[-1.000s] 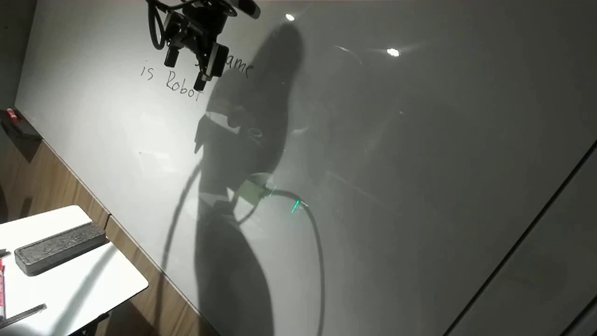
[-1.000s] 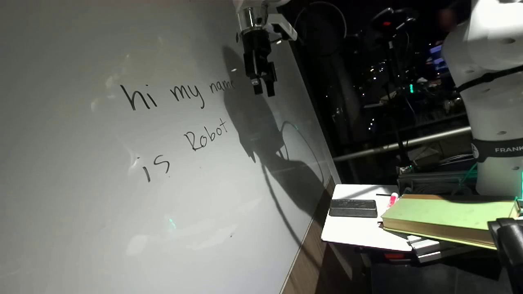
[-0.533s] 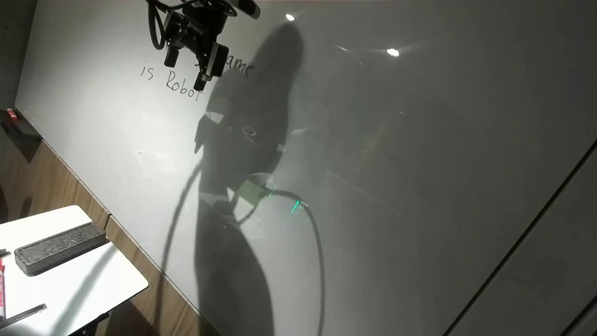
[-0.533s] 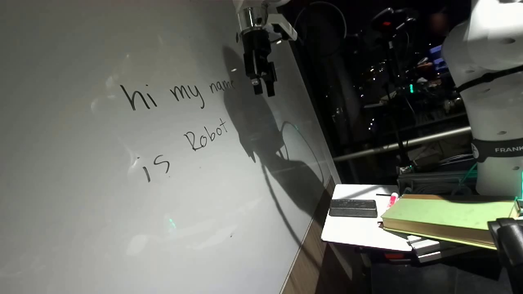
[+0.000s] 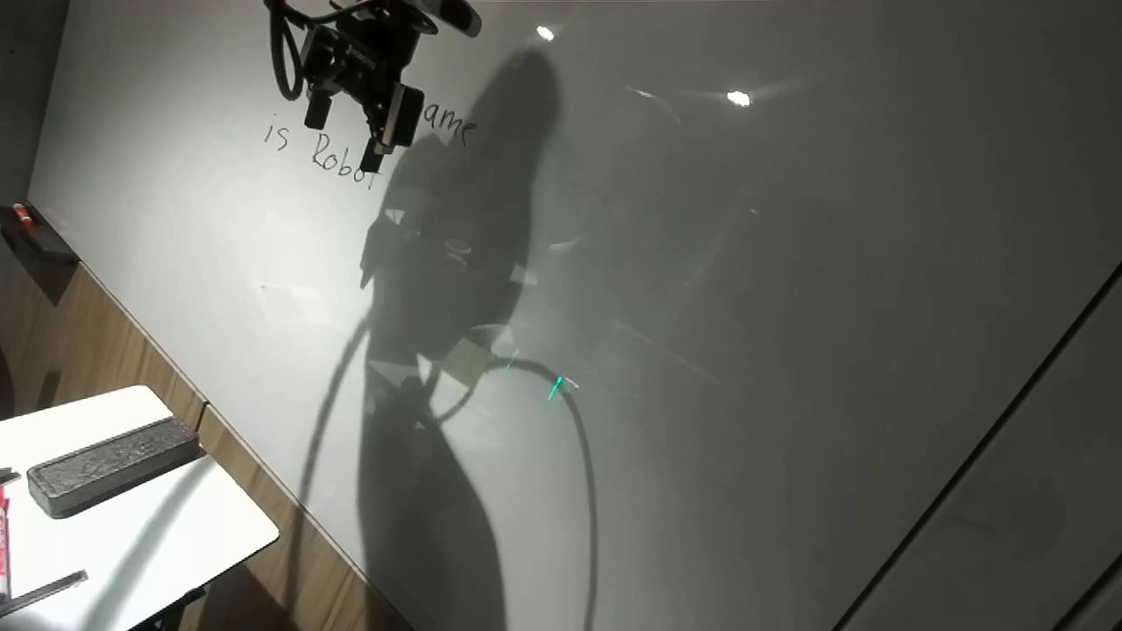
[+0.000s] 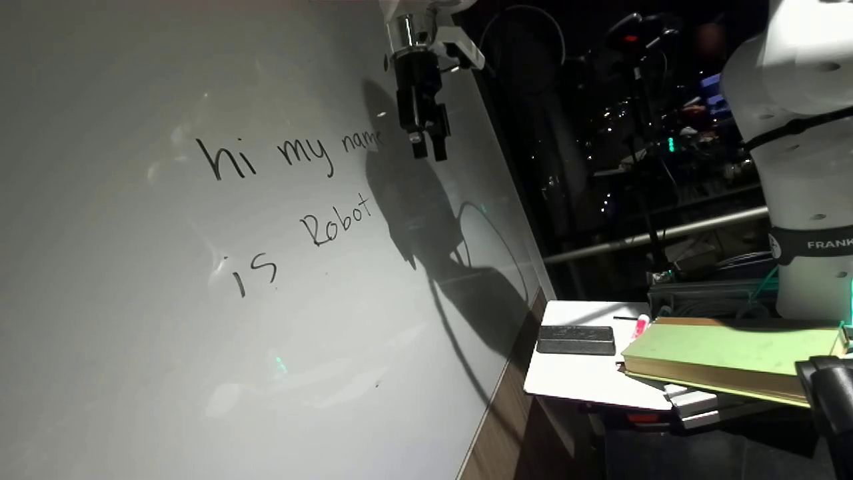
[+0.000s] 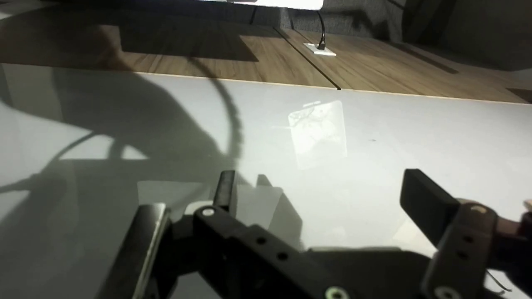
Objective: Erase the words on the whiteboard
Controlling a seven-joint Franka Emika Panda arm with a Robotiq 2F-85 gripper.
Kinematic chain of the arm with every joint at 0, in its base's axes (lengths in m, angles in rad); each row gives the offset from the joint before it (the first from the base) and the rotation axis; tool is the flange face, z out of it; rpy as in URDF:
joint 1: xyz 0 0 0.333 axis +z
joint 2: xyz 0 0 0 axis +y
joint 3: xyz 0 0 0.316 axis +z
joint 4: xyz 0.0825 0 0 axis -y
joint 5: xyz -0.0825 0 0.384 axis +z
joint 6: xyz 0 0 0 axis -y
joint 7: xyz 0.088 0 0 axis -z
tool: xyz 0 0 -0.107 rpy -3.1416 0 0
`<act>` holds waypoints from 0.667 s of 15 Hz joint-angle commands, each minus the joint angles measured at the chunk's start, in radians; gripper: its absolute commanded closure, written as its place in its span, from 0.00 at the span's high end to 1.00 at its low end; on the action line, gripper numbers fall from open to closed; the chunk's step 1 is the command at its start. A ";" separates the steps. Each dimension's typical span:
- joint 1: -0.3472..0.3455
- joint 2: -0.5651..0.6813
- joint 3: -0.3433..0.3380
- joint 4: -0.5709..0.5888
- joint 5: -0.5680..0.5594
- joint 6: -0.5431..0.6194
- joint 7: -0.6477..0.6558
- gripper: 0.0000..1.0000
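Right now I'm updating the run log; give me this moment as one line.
end effector: open, nothing held | words: legible, unerased on whiteboard | eraser: lying on white table

Below and right of the hand (image 6: 430, 155) in an exterior view, we see the white counter (image 6: 580, 379), a red-and-white marker (image 6: 640, 326) lying on it, and a green book (image 6: 726, 341) hiding part of it. Below and left of the hand in an exterior view, a dark holder (image 5: 46, 243) bears a small red object (image 5: 23, 215). Above the hand in the wrist view, we find wood panelling (image 7: 386, 70), with a black cable (image 7: 323, 30) running into a white plate (image 7: 318, 50).
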State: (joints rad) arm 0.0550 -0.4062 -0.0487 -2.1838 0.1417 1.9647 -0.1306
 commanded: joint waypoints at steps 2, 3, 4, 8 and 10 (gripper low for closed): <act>0.002 -0.090 0.054 -0.171 -0.016 0.164 0.021 1.00; 0.004 -0.104 0.066 -0.213 -0.021 0.199 0.029 1.00; 0.003 -0.113 0.077 -0.247 -0.028 0.227 0.036 1.00; -0.012 -0.129 0.109 -0.362 -0.093 0.319 0.081 1.00; -0.014 -0.118 0.111 -0.397 -0.119 0.349 0.102 1.00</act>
State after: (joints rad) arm 0.0548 -0.5082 0.0486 -2.5219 0.0633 2.2607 -0.0646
